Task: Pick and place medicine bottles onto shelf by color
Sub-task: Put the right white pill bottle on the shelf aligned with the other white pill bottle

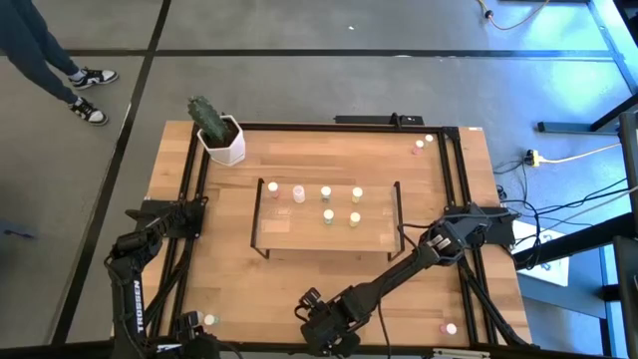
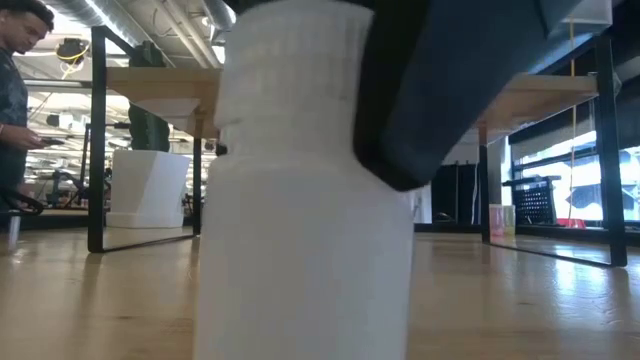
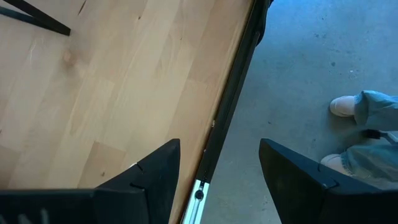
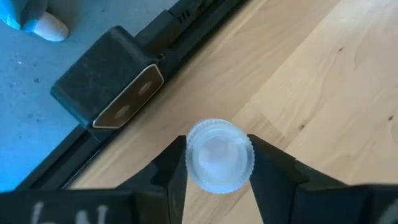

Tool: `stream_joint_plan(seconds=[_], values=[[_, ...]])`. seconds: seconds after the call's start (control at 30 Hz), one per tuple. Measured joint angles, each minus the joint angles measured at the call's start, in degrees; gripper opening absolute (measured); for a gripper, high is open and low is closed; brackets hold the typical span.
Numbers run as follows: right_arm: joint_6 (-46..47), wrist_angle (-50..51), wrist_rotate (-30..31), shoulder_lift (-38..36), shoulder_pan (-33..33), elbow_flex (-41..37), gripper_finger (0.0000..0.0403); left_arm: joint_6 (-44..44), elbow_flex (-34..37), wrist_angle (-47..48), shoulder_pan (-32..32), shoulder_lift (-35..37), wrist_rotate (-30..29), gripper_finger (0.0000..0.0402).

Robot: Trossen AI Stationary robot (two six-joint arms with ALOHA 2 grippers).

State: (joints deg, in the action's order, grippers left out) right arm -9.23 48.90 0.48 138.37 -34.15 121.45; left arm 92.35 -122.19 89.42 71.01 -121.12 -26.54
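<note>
Medicine bottle (image 4: 219,155): white cap, between right end effector (image 4: 217,163) fingers, touching both.
Left end effector (image 3: 219,171): open, empty.

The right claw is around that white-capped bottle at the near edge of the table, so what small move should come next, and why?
Probably finish closing on the bottle, then lift it straight up. The right claw has a finger on each side of the cap, and the bottle appears to stand on the table still. The shelf sits farther in, so it needs height first.

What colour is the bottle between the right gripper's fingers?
White bottle, cap included; right wrist view shows it best.
</note>
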Motion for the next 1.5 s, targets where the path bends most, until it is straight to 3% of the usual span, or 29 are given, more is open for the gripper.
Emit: stream_joint_plan(seconds=[0.33, 0.5, 0.7, 0.93, 1.5], values=[[6.2, -0.3, 0.0, -0.3, 0.1, 0.2, 0.0144, 0.0, 0.0, 0.0, 0.0, 0.0, 0.0, 0.0212], [9.1, 1.5, 0.2, -0.4, 0.6, 5.4, 0.0146, 0.0, 0.0, 0.0, 0.0, 0.0, 0.0, 0.0212], [15.1, 5.7, 5.1, -0.7, 2.3, 13.7, 0.0147, 0.0, 0.0, 0.0, 0.0, 0.0, -0.9, 0.0212], [22.7, 8.3, 6.0, -4.1, 5.4, 13.6, 0.0149, 0.0, 0.0, 0.0, 0.0, 0.0, -2.1, 0.0212], [25.5, 10.6, 6.0, -9.2, 11.5, 13.4, 0.0149, 0.0, 0.0, 0.1, -0.1, 0.0, -4.5, 0.0212]])
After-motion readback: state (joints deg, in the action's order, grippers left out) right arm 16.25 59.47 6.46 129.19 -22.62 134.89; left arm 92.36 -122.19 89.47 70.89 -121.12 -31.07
